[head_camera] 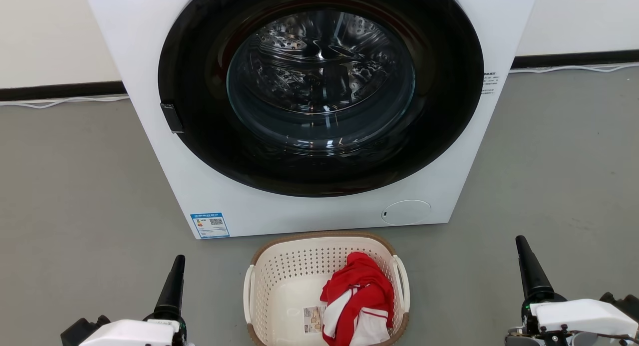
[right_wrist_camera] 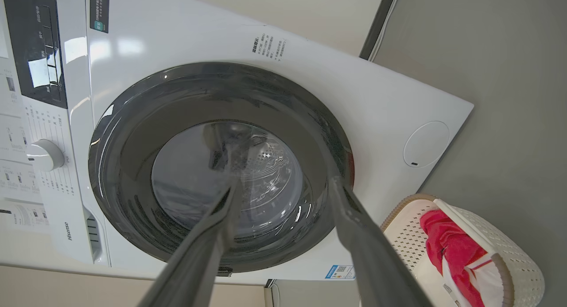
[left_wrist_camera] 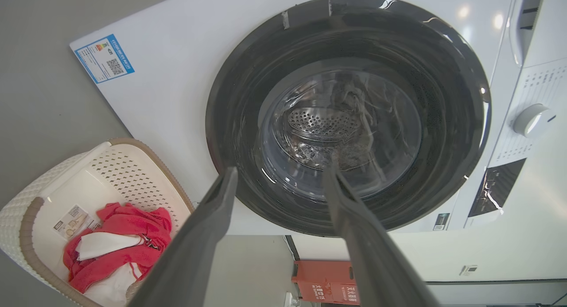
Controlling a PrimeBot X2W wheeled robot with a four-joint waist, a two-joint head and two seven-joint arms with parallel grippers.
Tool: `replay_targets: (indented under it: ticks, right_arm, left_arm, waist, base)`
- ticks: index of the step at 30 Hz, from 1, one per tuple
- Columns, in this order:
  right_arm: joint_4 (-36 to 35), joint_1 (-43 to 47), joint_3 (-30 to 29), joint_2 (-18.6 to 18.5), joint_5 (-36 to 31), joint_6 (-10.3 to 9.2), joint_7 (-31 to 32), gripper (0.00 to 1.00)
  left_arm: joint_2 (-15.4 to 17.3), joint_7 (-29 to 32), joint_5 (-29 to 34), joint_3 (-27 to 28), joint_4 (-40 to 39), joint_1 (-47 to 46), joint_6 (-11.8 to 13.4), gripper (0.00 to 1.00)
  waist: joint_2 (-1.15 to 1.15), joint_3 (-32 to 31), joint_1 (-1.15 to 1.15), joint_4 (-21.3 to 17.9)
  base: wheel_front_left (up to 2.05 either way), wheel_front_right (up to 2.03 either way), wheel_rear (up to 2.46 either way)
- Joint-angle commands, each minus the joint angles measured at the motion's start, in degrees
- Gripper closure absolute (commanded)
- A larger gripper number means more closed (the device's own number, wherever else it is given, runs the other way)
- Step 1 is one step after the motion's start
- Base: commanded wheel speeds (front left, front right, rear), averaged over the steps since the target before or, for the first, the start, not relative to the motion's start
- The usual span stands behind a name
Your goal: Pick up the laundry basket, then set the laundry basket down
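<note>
The laundry basket (head_camera: 292, 276), cream-white and perforated with a brown rim, stands on the grey floor in front of the washing machine, at the bottom centre of the head view. A red and white garment (head_camera: 357, 296) lies in its right half, beside a paper label (head_camera: 313, 318). My left gripper (head_camera: 174, 268) is low on the left, about a hand's width from the basket. My right gripper (head_camera: 526, 258) hangs further off on the right. Both are open and hold nothing, as the left gripper (left_wrist_camera: 280, 169) and right gripper (right_wrist_camera: 283, 183) show. The basket (left_wrist_camera: 110, 174) lies lower left of the left fingers; the basket (right_wrist_camera: 518, 254) lies lower right of the right fingers.
A white front-loading washing machine (head_camera: 150, 151) with its dark round door (head_camera: 319, 81) shut stands right behind the basket. White cables (head_camera: 60, 102) run along the wall's base. A red box (left_wrist_camera: 328, 280) sits on the floor beside the machine. Grey floor spreads on both sides.
</note>
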Motion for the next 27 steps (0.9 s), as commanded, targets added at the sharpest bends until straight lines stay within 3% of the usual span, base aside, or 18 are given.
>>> replay_targets:
  ticks: [1, 27]
  right_arm:
    - [-2.2, -1.2, 0.7, -0.8, -2.3, 0.16, -0.9, 0.0]
    - [-3.3, -1.3, 3.7, -3.3, -26.9, 0.24, -5.3, 0.0]
  left_arm:
    - [0.5, -0.5, 2.0, 0.3, -1.5, -1.3, 0.3, 0.0]
    - [0.6, -4.9, 23.5, -0.6, -2.4, -0.3, 2.1, 0.0]
  waist:
    - [0.0, 0.0, -0.01, 0.0]
    - [0.0, 0.1, -0.01, -0.3]
  base:
    - [0.0, 0.0, 0.0]
    - [0.0, 0.0, 0.0]
